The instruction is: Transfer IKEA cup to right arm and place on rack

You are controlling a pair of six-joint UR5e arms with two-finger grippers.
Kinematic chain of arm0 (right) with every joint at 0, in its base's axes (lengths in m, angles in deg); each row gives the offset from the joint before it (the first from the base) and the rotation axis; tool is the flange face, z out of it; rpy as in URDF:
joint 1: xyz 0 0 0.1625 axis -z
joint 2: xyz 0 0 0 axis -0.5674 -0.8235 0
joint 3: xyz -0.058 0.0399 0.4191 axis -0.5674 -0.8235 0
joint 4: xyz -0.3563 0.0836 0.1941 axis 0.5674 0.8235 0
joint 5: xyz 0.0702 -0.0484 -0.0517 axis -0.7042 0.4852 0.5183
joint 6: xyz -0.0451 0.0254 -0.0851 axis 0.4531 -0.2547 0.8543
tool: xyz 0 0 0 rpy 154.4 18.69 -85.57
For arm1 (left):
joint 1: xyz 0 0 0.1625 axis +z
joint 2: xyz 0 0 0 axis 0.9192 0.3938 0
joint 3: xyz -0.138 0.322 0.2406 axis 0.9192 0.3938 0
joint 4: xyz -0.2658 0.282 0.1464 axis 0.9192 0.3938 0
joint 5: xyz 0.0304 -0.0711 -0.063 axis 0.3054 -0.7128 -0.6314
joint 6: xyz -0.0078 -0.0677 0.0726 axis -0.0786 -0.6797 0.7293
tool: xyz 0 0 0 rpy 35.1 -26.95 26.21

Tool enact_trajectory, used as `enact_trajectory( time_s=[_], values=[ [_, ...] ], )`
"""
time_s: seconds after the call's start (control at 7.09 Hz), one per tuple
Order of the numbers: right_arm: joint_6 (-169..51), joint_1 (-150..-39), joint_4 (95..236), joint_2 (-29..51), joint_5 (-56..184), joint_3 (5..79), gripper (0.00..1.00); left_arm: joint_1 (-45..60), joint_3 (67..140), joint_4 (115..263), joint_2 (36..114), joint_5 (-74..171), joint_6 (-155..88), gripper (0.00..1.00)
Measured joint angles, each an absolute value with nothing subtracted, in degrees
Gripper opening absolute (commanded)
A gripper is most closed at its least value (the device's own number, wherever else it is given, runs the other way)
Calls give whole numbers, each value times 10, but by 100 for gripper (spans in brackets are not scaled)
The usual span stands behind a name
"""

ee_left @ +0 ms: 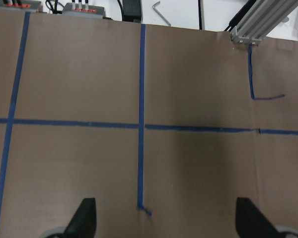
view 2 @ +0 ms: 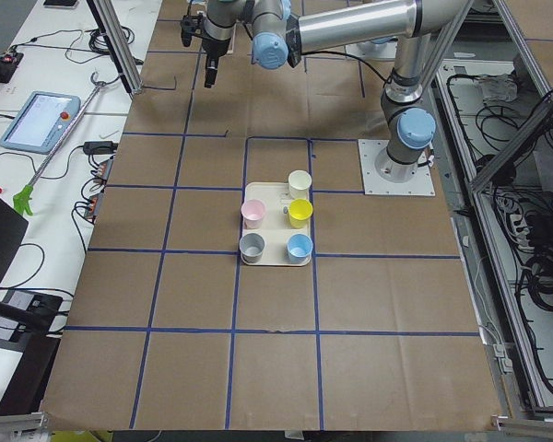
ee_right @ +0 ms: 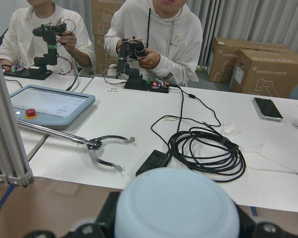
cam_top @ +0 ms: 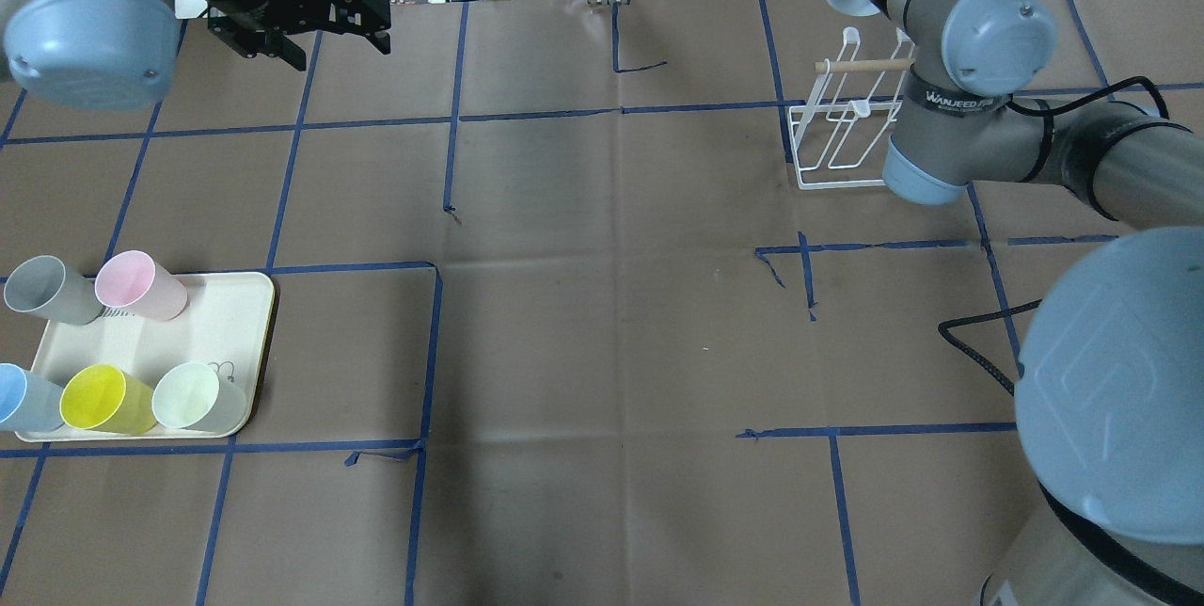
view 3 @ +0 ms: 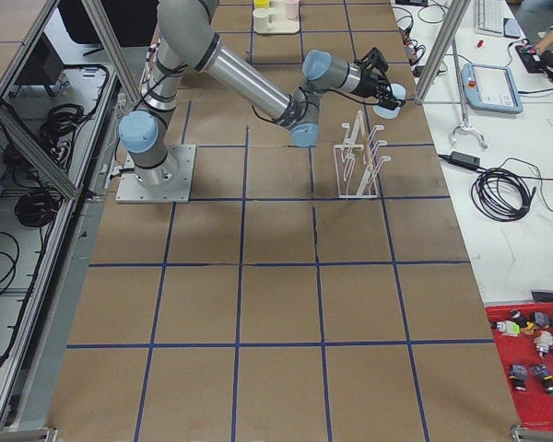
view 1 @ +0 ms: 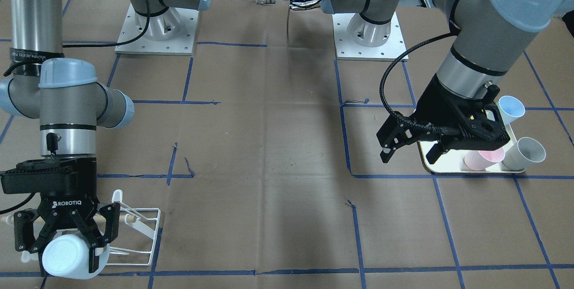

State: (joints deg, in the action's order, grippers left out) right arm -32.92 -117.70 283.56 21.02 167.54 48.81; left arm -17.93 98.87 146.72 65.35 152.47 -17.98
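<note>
Cup [view 1: 65, 258] in R claw [view 1: 66, 247], horiz, base fwd

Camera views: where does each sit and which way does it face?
Front-facing: across the table, facing the robot; right gripper holds cup near rack, left gripper open.
Overhead: behind robot, looking forward-down; left arm, right arm, tray.
Exterior left: tray end, along table; left arm nearer.
Exterior right: rack end; right arm nearer.
Left wrist: down at brown paper; fingertips.
Right wrist: outward at operators; cup at bottom.
Shared: front-facing, overhead, exterior right all show the rack.
</note>
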Motion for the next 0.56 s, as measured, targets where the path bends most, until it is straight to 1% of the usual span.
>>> enact_trajectory(
  time_s=[0.14, 0.42, 0.56],
  values=[
    [-328, -1175, 2837, 222, 1676, 486, 15, -179, 977, 1549, 642, 1543, -180, 100],
    [-328, -1169, 2837, 231, 1677, 499, 15, -179, 987, 1632, 608, 1563, -178, 100],
    [-328, -1168, 2839, 233, 1678, 512, 22, -174, 1006, 1649, 589, 1573, -171, 100]
  ],
)
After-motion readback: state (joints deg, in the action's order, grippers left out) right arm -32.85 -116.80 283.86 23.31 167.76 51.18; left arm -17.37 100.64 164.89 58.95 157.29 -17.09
